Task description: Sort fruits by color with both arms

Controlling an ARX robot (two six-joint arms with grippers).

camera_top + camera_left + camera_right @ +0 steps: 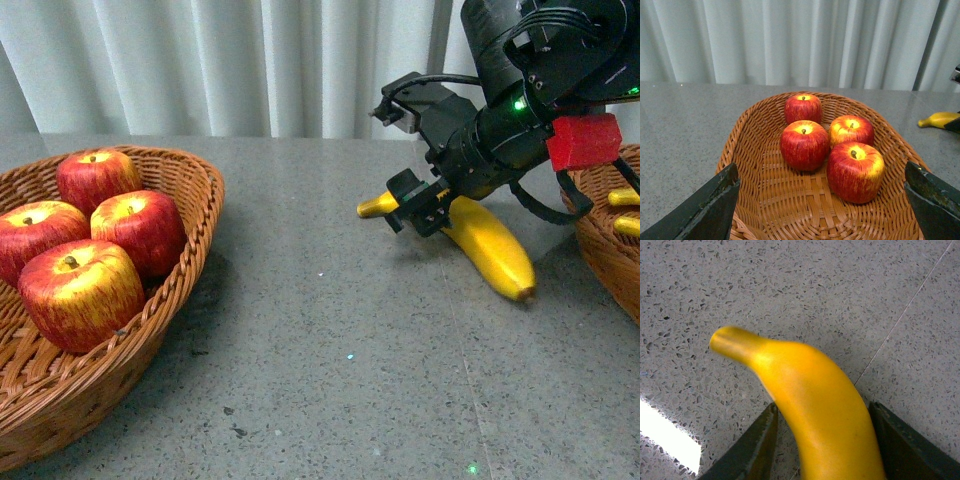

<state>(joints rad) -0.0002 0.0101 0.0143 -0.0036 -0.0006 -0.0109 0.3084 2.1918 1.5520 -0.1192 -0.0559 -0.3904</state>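
No text, label, brand, number or sign can be read in any of the three views.

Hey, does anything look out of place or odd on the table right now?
Only the banana, on the table outside both baskets, with the right claw around it. The four apples sit neatly in the left basket.
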